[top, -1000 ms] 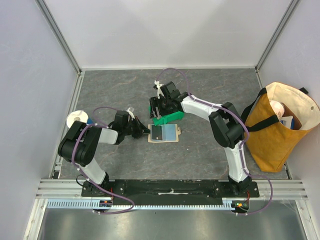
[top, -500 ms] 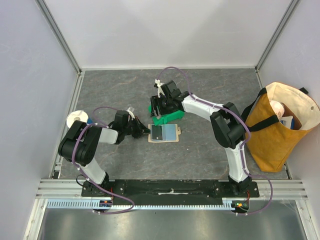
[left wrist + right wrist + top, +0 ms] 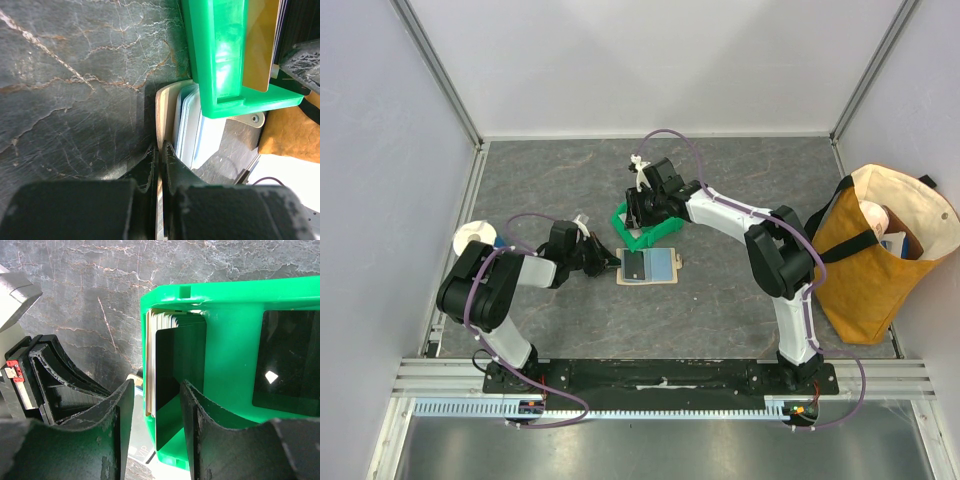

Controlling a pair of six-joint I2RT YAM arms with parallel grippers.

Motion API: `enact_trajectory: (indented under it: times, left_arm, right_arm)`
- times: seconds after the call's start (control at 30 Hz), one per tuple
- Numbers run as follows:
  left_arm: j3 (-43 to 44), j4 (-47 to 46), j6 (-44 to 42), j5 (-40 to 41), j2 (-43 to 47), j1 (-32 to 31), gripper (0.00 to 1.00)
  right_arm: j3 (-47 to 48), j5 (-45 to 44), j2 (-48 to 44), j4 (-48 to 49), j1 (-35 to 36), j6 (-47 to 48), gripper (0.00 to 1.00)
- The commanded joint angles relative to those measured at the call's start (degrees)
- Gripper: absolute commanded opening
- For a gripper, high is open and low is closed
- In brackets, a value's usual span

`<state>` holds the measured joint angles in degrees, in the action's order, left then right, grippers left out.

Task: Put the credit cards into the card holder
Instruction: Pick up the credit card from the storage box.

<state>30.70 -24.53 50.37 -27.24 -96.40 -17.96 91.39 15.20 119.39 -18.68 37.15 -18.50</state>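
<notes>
Left gripper [image 3: 159,149] pinches shut on the card holder [image 3: 164,107] beside the green bin [image 3: 216,50]; right gripper [image 3: 156,390], half-open, straddles a dark credit card [image 3: 182,355] inside it.

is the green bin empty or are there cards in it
Not empty: the green bin holds a stack of credit cards standing on edge in one slot, a dark one at the front.

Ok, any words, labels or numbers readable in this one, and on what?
No text is readable in any view.
Dark card: only a white diamond-shaped spot, no letters.
Red tag at the right wrist view's left edge: too small to read.
Things in the bag: too small to read.
</notes>
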Motion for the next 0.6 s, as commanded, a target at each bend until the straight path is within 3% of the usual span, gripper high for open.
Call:
enact_trajectory:
  times: [0.0,0.1,0.4,0.57]
  left_arm:
    - [-0.1,4.2,-3.6,4.0,-2.3,0.2,0.02]
    - [0.1,4.1,-3.6,3.9,-2.6,0.2,0.02]
    - [0.1,4.1,-3.6,3.8,-2.7,0.2,0.02]
    - [0.1,4.1,-3.6,3.8,-2.7,0.2,0.02]
  right_arm:
    - [1.7,1.1,-2.3,0.1,0.1,-0.4,0.48]
    - [1.7,1.3,-2.4,0.3,-0.1,-0.5,0.37]
    - [2.1,2.7,-2.3,0.3,-0.9,-0.4,0.25]
    - [2.8,1.2,-2.2,0.2,-1.3,0.0,0.12]
